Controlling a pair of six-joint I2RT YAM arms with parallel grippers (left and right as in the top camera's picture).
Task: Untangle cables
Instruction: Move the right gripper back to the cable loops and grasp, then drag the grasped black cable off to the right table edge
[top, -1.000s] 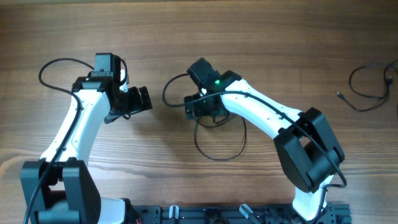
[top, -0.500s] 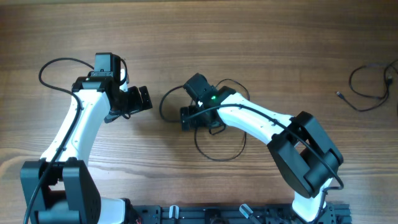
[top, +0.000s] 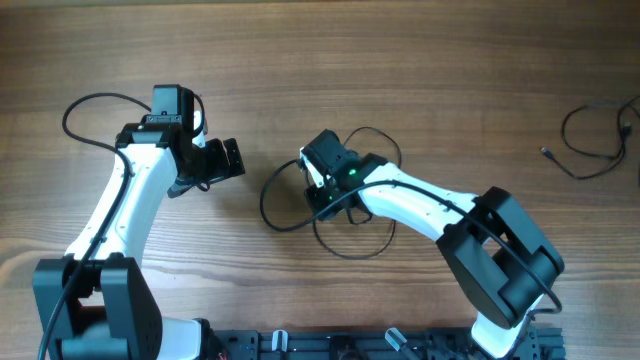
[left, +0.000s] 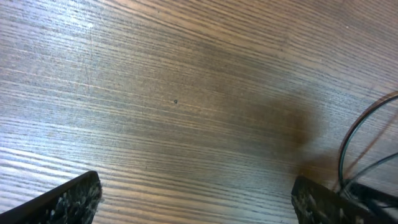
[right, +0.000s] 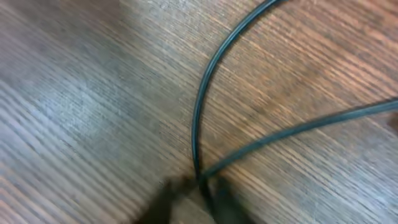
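A thin dark cable (top: 352, 247) lies in loose loops at the table's middle, around and under my right wrist. In the right wrist view two strands of this cable (right: 200, 112) cross just ahead of my right gripper (right: 199, 193), whose blurred fingertips are closing on the strand. From overhead, that right gripper (top: 318, 197) sits over the crossing, with one loop bulging out to its left. My left gripper (top: 226, 160) hovers left of the loops, open and holding nothing. In the left wrist view the left gripper (left: 196, 205) spans bare wood, and a piece of the cable (left: 346, 144) shows at the right edge.
A second thin dark cable (top: 592, 142) lies loosely coiled at the far right edge of the table, with a small connector tip (top: 546, 153) pointing left. The arm bases and a black rail (top: 350, 345) stand along the front edge.
My right gripper has shifted toward the front of the table and is closing on the cable. The left loop has moved down with the right arm. The left arm has not moved.
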